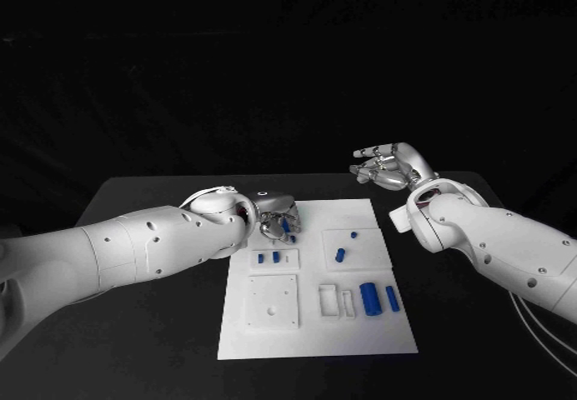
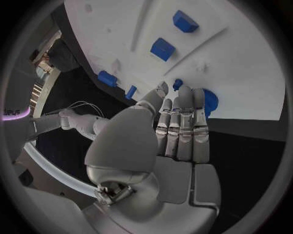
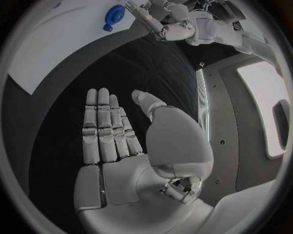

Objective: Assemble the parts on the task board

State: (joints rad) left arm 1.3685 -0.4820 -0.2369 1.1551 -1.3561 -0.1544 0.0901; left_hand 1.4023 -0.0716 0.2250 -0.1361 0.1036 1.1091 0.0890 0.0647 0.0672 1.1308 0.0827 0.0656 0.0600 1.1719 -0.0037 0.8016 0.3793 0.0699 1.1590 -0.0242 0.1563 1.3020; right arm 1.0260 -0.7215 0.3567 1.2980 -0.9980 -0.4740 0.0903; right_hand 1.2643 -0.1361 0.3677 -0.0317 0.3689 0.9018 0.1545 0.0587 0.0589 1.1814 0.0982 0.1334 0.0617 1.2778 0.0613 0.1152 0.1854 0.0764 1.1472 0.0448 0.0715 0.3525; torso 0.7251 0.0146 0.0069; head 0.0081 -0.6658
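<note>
The white task board (image 1: 315, 333) lies in the middle of the black table. My left hand (image 1: 277, 220) hovers over the board's far left part, fingers bent towards the thumb and close together, holding nothing. A round blue part (image 2: 210, 102) lies on the board (image 2: 244, 58) just past those fingertips (image 2: 183, 97), and the same round blue part (image 3: 114, 12) sits beside the left hand (image 3: 163, 19) in the right wrist view. Small blue parts (image 1: 269, 258) stand in a tray near the hand. My right hand (image 1: 391, 167) is raised beyond the board's far right corner, its fingers (image 3: 105, 122) held together, partly curled and empty.
More blue parts sit on the board: two small ones (image 1: 345, 246) in the right middle tray, and a thick cylinder (image 1: 369, 297) with a slimmer piece (image 1: 392, 297) near the right edge. A white square plate (image 1: 273, 302) lies at the board's near left. Black table surrounds the board.
</note>
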